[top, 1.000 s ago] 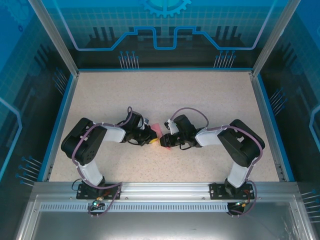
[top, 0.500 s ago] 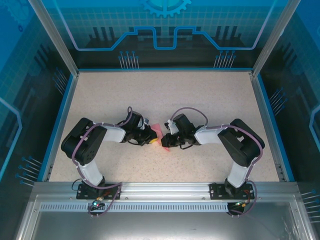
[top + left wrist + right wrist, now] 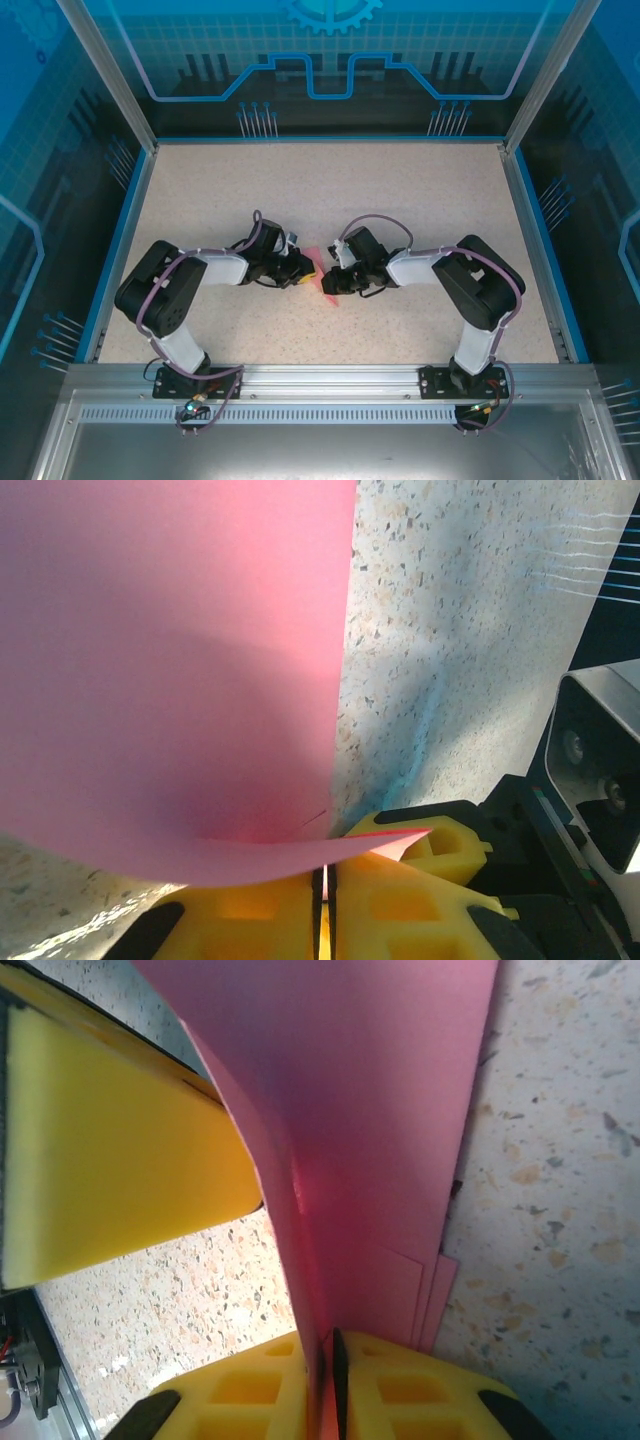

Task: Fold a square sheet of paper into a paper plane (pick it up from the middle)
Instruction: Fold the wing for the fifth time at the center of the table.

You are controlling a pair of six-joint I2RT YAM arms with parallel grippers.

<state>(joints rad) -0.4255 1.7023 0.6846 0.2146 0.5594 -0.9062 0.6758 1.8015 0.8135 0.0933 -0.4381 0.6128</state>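
Speckled worktop, middle: pink paper sheet held between arms. Left gripper clamped on its edge; right gripper clamped likewise. Layered folds visible; wings, nose not yet formed. Judged midway.

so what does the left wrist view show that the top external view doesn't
Left wrist adds the close-up: the left hand has its yellow fingers pressed together on the edge of the pink sheet of paper, which bows over the speckled table. Top external adds the layout: the left arm and right arm reaching inward, the right hand meeting the sheet from the other side, mid-table, with blue walls around. Both share the pink sheet at the left hand, over the table.
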